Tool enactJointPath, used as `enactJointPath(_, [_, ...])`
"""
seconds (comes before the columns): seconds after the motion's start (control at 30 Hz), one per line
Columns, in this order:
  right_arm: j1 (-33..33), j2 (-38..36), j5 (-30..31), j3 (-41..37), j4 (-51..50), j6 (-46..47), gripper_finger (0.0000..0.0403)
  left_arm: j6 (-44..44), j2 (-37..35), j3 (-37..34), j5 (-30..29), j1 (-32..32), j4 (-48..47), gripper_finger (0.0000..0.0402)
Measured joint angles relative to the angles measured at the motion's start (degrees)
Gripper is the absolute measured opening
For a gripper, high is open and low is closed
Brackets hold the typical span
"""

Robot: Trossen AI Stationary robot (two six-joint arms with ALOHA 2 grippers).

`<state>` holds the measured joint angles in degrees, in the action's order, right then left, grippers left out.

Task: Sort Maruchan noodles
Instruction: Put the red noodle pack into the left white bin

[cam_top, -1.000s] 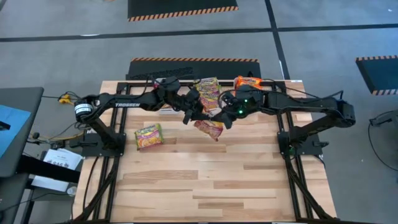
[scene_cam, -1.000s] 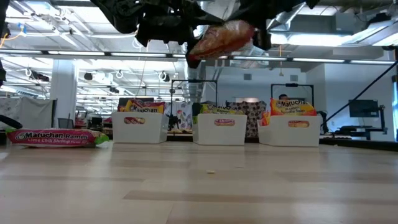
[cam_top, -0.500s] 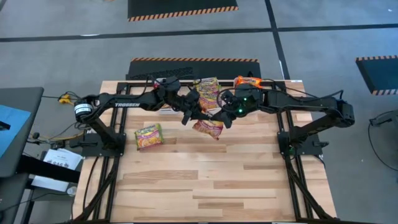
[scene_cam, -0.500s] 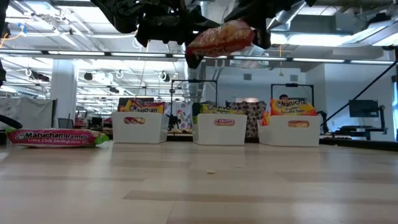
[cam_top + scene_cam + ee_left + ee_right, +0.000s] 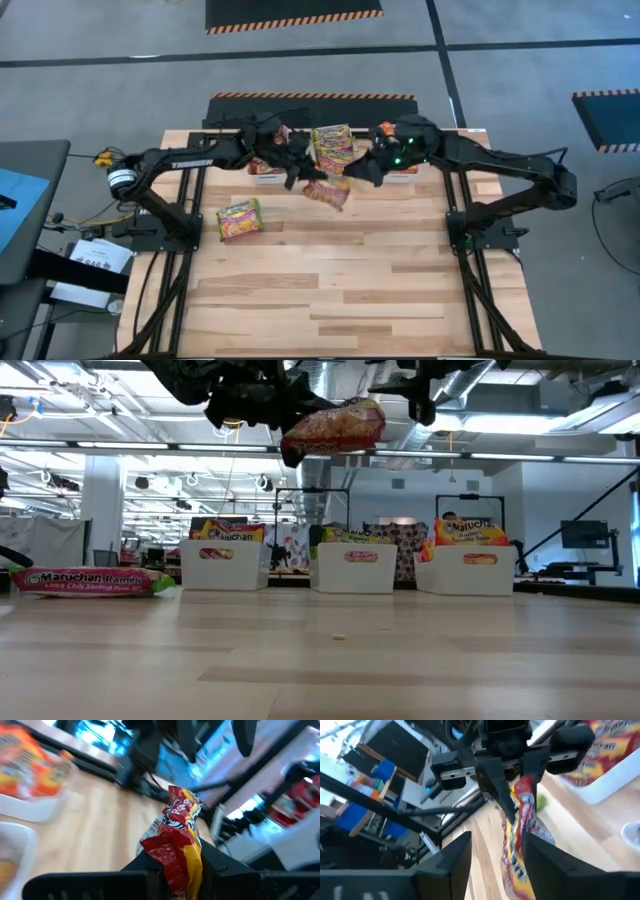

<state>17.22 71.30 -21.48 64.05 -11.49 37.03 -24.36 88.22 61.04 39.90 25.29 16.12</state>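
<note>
A red and yellow Maruchan noodle packet [image 5: 328,190] hangs high over the table's far middle, with my left gripper [image 5: 303,177] shut on it. My right gripper [image 5: 362,172] stands open close by the packet's other end. In the right wrist view its fingers [image 5: 451,860] lie on either side of the packet [image 5: 519,837]; whether one of them touches it I cannot tell. A green-edged packet [image 5: 240,218] lies flat on the table at the left. My left gripper pinches one end of the packet [image 5: 172,862] between its two fingers [image 5: 150,867], coming roughly level from the table's left. The crinkled packet sticks out past the fingertips toward the right arm and sags a little, lifted well clear of the table [image 5: 335,428].
Three white bins stand in a row along the far edge, left [image 5: 225,565], middle [image 5: 353,568] and right [image 5: 466,570], each with packets in it. The near half of the wooden table [image 5: 350,300] is bare.
The packet has passed from my right gripper to my left. The left gripper has shut on it and carried it a little toward the far left. The right gripper has let go and drawn back toward the far right.
</note>
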Motion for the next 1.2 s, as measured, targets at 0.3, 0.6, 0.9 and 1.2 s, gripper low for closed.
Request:
enactJointPath(0.3, [6.67,-4.11,-1.20,-0.09,2.28,-2.86,0.0201,7.15,-11.50,0.04,-10.19,7.04,-18.65,0.0042])
enactJointPath(0.6, [10.67,-3.49,-1.24,-0.11,0.83,-8.38,0.0201,1.53,-25.47,-6.23,-40.28,3.20,-30.99,0.0042])
enactJointPath(0.9, [14.00,-3.46,-1.40,-0.15,-1.66,-13.59,0.0200,-2.45,-34.78,-21.93,-60.55,-3.20,-20.12,0.0043])
enactJointPath(1.2, [15.27,-3.46,-1.40,-0.15,-1.73,-13.61,0.0200,-2.93,-34.61,-30.58,-67.32,-2.90,-15.15,0.0043])
